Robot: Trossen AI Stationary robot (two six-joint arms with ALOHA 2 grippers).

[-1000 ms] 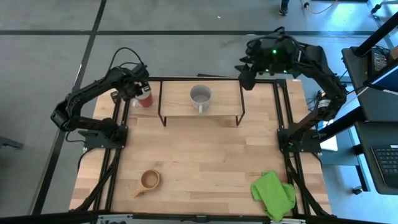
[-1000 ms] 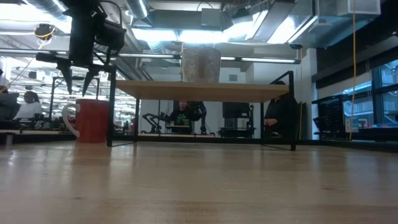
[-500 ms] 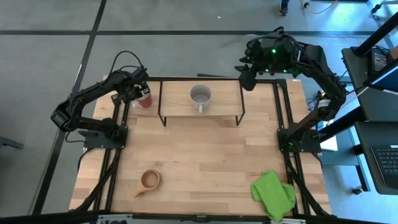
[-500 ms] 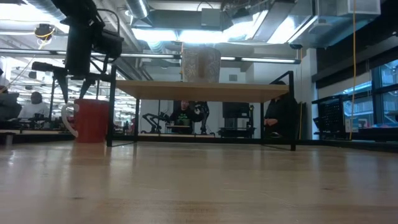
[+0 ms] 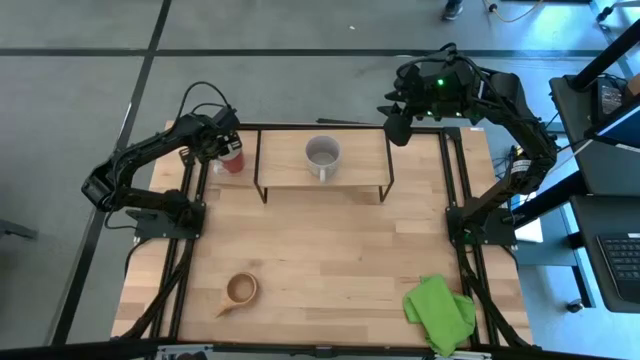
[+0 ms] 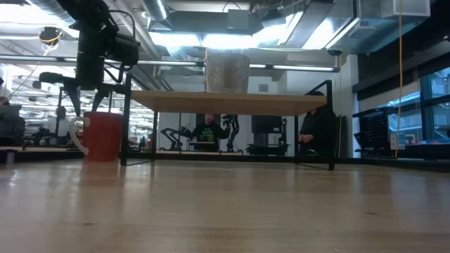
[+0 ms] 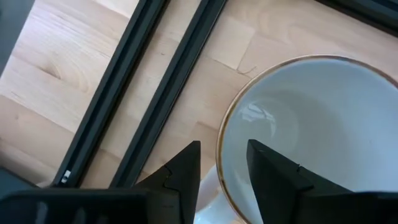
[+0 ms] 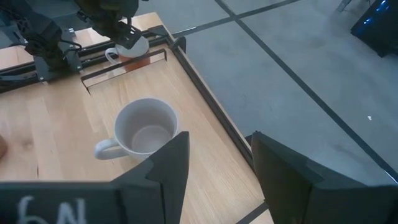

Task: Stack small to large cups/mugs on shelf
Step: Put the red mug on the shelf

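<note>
I'm seeing a crumpled green cloth lying at the lower right of the wooden tabletop in the high view. A person is sitting far back at centre in the low view.

Grey concrete floor; bright ceiling lights, windows behind.

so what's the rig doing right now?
The left gripper is open over the red mug, its fingers straddling the rim; the mug stands on the table just left of the shelf. The grey mug already sits mid-shelf. The small wooden cup is on the near part of the table, untouched, and a green cloth lies at the near right. The right gripper waits open above the shelf's right end.
</note>
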